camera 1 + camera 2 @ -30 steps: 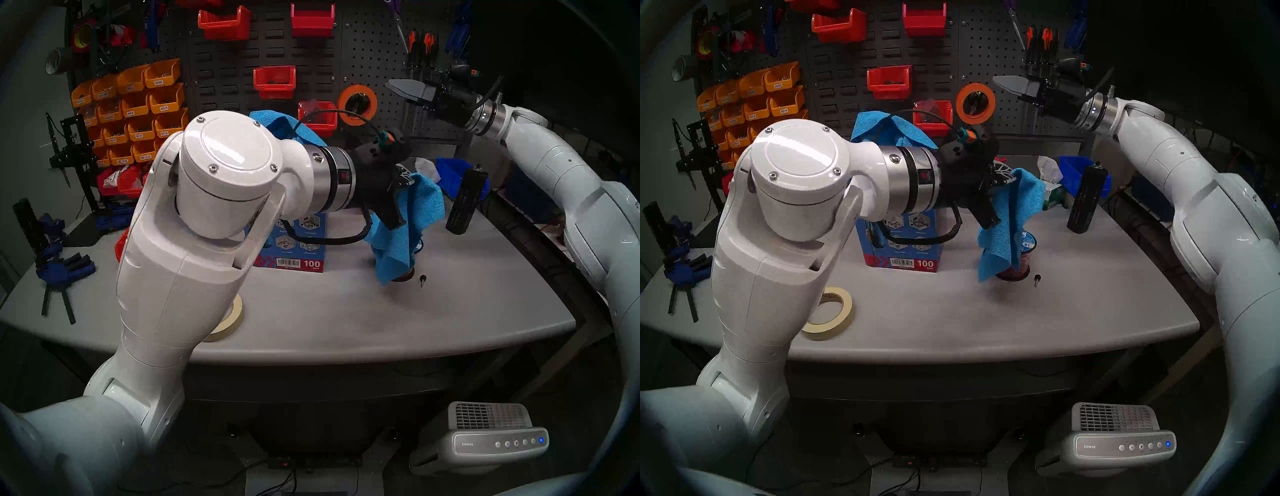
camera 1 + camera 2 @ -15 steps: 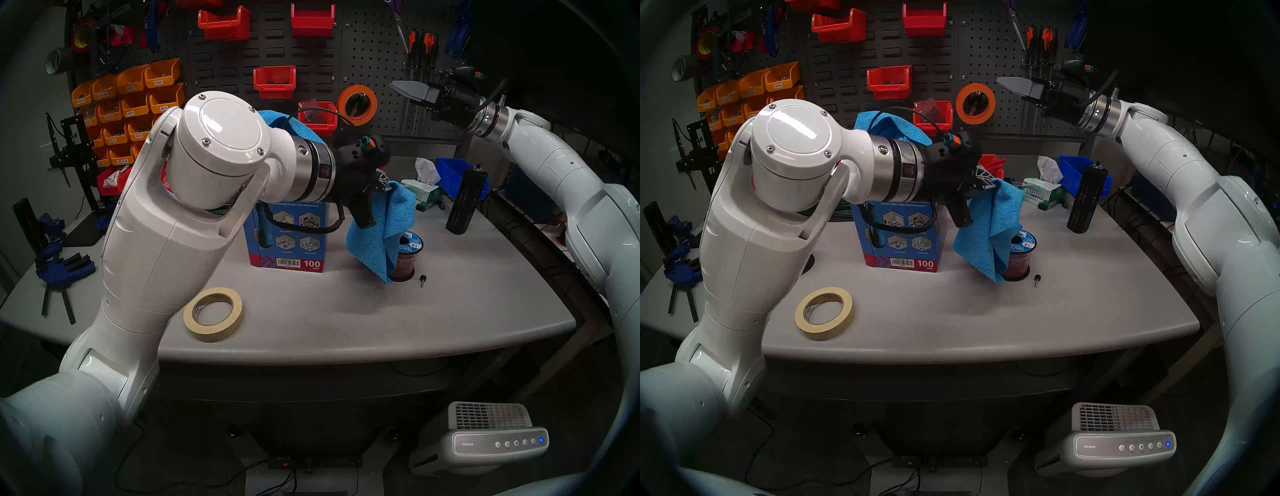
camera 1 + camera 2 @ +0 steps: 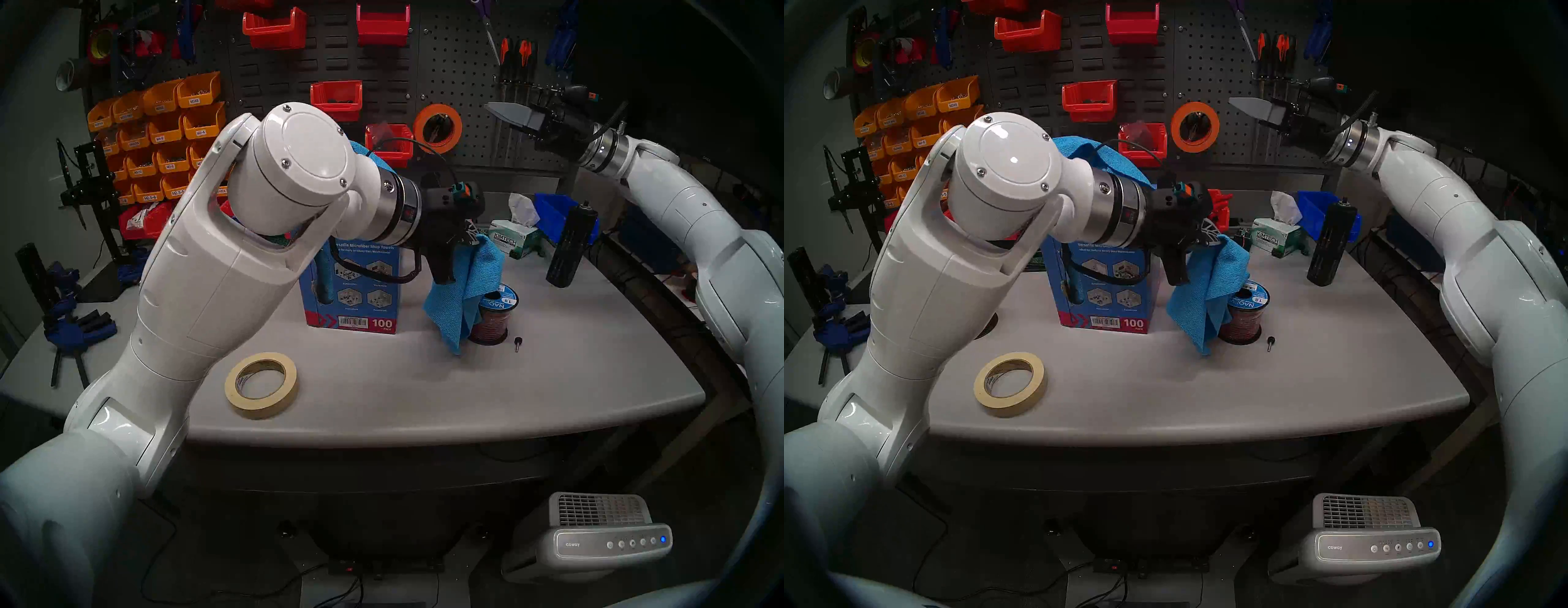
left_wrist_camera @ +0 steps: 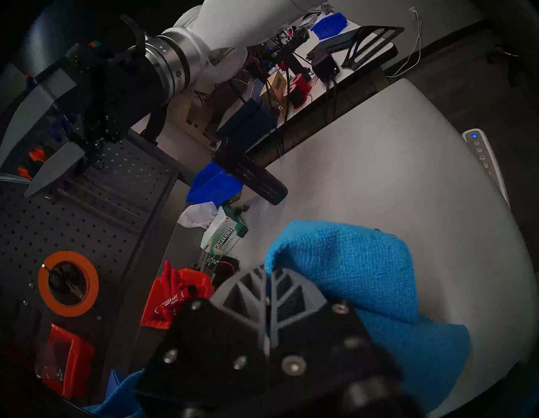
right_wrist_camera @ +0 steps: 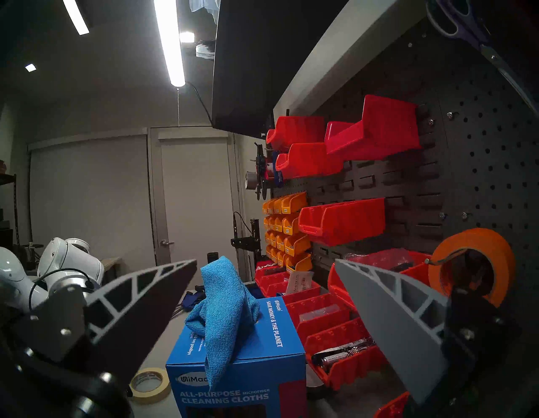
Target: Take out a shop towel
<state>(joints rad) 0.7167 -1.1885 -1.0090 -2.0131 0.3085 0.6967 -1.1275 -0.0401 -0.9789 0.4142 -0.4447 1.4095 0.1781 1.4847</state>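
The left gripper (image 4: 267, 280) has its jaws closed on one edge of the shop towel (image 3: 464, 293), a bright blue microfiber cloth with a fine weave. The shop towel hangs in loose folds to the right of the blue cardboard carton printed "100 pack" (image 3: 354, 293), clear of it and apart from it. Its lowest corner hangs in front of the small spool of red wire (image 3: 494, 316), which stands to the right of the carton; whether the corner touches the grey tabletop (image 3: 424, 395) cannot be told.

A second blue cloth (image 5: 223, 309) protrudes from the opening on top of the carton.

The right gripper (image 3: 507, 114) is raised high to the right of the carton, near the pegboard (image 3: 458, 76), with its jaws apart and nothing between them.

Judged from this state, the extraction itself is done and the step in hand is carrying the towel clear.

- Keep the grip firm; only an edge is pinched, so a loosened jaw is likely to drop the cloth.
- Hold the cloth high enough that the trailing corner does not snag the spool or the small black knob (image 3: 517, 343) beside it.
- Travel away from the carton, so that the protruding cloth is not dragged along.
- Set the towel on bare tabletop in front of the carton, then release.
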